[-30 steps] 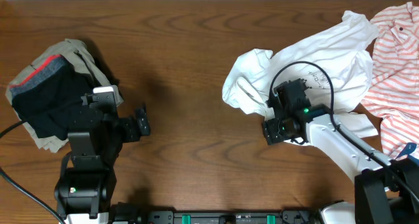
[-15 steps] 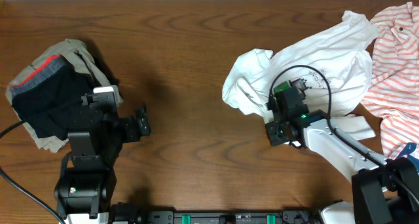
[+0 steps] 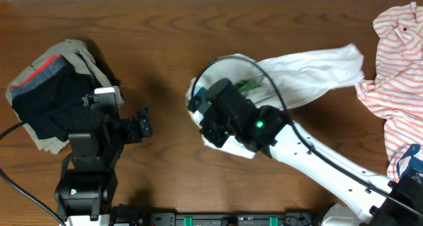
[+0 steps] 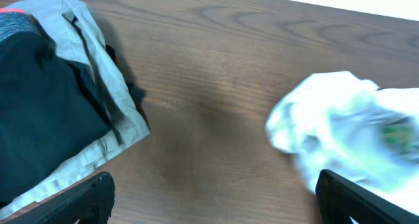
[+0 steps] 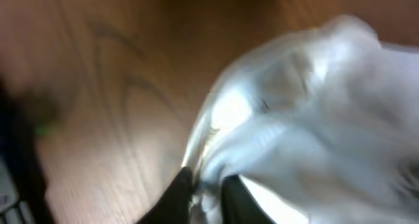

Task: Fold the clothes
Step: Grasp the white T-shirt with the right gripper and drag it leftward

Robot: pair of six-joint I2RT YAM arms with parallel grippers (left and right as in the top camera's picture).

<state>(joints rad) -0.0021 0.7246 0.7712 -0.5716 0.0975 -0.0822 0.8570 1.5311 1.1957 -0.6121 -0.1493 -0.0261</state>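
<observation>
Your right hand (image 5: 204, 185) is pinched on an edge of the white garment (image 3: 310, 71), which lies strung across the bench (image 3: 198, 28), centre-right. Lower the held edge and let go so it spreads flat. Your left hand (image 3: 141, 122) gapes wide, empty.

The left arm (image 3: 88, 152) is black throughout, built of blocky joint housings, with a silver-white plate (image 3: 106, 94) on top, a tiny green light (image 3: 73, 191) on its base and a black cable (image 3: 20, 189) running off toward the worktop's left edge. The left gripper (image 4: 219, 194) has matte black fingers (image 4: 85, 199). The right arm (image 3: 344, 178) has a long glossy white link (image 3: 304, 154), a black wrist housing (image 3: 228, 110) with a lit green lamp (image 3: 259, 125), and a thin black wire (image 3: 228, 57) looping over it. The right gripper (image 5: 206, 188) has dark fingers (image 5: 180, 191).
</observation>
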